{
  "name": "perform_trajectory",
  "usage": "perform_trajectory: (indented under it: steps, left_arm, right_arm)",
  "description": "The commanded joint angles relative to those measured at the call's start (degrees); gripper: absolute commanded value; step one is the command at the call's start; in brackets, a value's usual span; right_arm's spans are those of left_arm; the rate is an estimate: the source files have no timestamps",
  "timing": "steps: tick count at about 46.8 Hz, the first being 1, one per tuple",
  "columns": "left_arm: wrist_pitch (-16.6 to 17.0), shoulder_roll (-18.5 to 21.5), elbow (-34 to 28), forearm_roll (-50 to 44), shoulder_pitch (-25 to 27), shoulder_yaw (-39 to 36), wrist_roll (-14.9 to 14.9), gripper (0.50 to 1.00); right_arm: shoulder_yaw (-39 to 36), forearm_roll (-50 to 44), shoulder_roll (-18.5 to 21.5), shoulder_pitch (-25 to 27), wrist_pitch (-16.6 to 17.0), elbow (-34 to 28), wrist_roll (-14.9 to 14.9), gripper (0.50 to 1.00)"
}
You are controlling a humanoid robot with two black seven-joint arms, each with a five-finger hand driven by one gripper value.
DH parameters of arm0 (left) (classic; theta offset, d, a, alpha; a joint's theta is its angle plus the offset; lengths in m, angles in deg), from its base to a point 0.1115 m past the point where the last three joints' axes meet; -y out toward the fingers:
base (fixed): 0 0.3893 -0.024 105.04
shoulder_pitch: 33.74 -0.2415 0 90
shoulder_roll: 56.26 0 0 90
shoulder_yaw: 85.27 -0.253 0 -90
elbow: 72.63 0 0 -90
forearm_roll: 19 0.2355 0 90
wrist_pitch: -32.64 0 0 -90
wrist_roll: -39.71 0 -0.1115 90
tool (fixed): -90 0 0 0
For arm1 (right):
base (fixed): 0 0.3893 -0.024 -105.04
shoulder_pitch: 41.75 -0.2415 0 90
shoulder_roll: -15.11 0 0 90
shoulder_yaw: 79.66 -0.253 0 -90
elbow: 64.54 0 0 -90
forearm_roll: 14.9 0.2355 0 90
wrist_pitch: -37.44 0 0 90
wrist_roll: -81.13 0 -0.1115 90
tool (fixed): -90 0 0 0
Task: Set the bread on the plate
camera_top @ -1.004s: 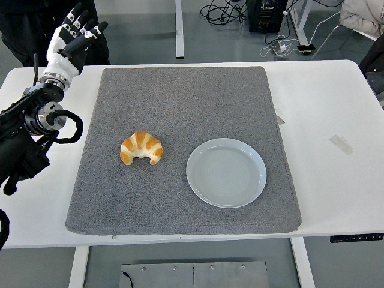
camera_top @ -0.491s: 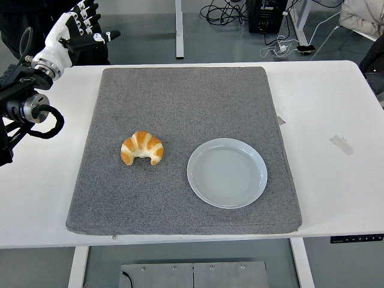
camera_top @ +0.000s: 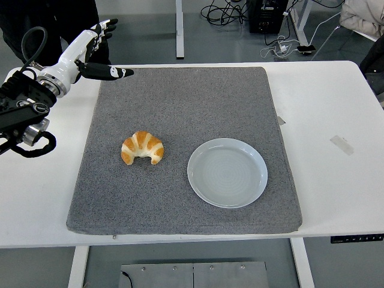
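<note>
Grey mat (camera_top: 180, 108) holds one croissant (camera_top: 142, 147), one plate (camera_top: 227, 173).

The left hand (camera_top: 90, 51), seen at ten o'clock, is cased in white shells, with black finger segments and black fingertips. A silver ringed wrist cuff joins it to a black forearm, around which black cables are looped.

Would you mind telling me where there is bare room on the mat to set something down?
The far half of the grey mat is bare, beyond the croissant and plate. The near strip by the table edge is free too. The far-left corner is bare too, under the open left hand.
</note>
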Motion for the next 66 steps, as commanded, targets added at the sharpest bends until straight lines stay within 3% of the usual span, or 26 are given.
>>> perform_trajectory:
  steps: [1, 26, 42, 60, 66]
  left_arm:
    - [1.76, 0.92, -2.67, 2.25, 0.09, -1.76, -0.74, 0.974]
    - [2.21, 7.25, -11.46, 23.34, 1.32, -9.23, -2.59, 0.974]
    - [2.21, 7.51, -11.64, 30.9, 1.32, -13.19, -2.77, 0.974]
    - [2.47, 7.16, -15.59, 35.65, 1.49, -15.65, -8.13, 0.975]
    - [3.7, 7.16, -15.51, 37.67, 1.49, -16.09, -8.57, 0.975]
  right_arm:
    - [0.0, 0.0, 0.0, -0.01, 0.0, 0.02, 0.0, 1.0]
    - [0.0, 0.0, 0.0, -0.01, 0.0, -0.07, 0.0, 1.0]
    - [0.0, 0.0, 0.0, -0.01, 0.0, 0.02, 0.0, 1.0]
    - [0.0, 0.0, 0.0, -0.01, 0.0, 0.02, 0.0, 1.0]
    - [0.0, 0.0, 0.0, -0.01, 0.0, 0.02, 0.0, 1.0]
